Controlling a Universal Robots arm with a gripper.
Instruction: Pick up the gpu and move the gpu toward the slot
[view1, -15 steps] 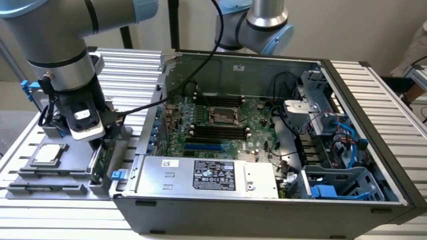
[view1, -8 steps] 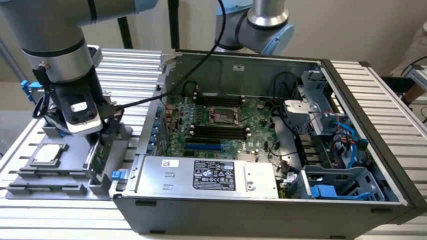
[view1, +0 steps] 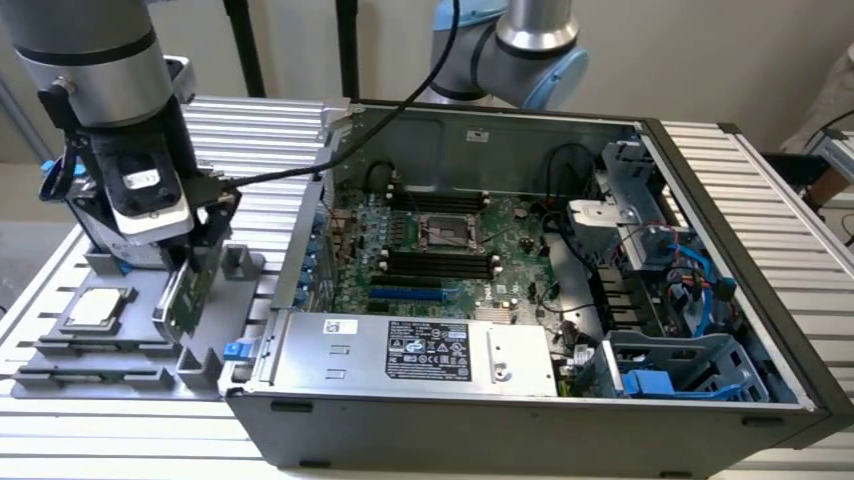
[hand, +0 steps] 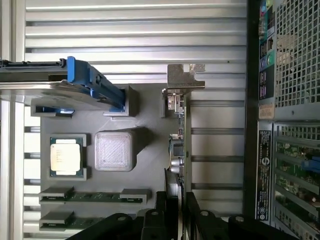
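While the gpu (view1: 187, 292) hangs on edge above the grey fixture tray (view1: 200, 372) at the exterior view's left, just beside the open computer case (view1: 534, 425), the gripper (view1: 191, 255) sits directly above it. In the wrist view the gripper (hand: 176, 202) has its 2 fingers (hand: 162, 207) pressed against opposite faces of the gpu (hand: 177, 150), clamped on the upper edge at the end away from the silvery bracket (hand: 185, 80). The lower edge is clear of the tray. A processor chip (hand: 65, 156) and a hard drive (hand: 60, 90) with blue rails lie well apart from the grip. Judged by its build, the card is light, thin and stiff but fragile. It is best held on bare board between components, with modest force. An off-centre hold such as this 1 may let it tilt.
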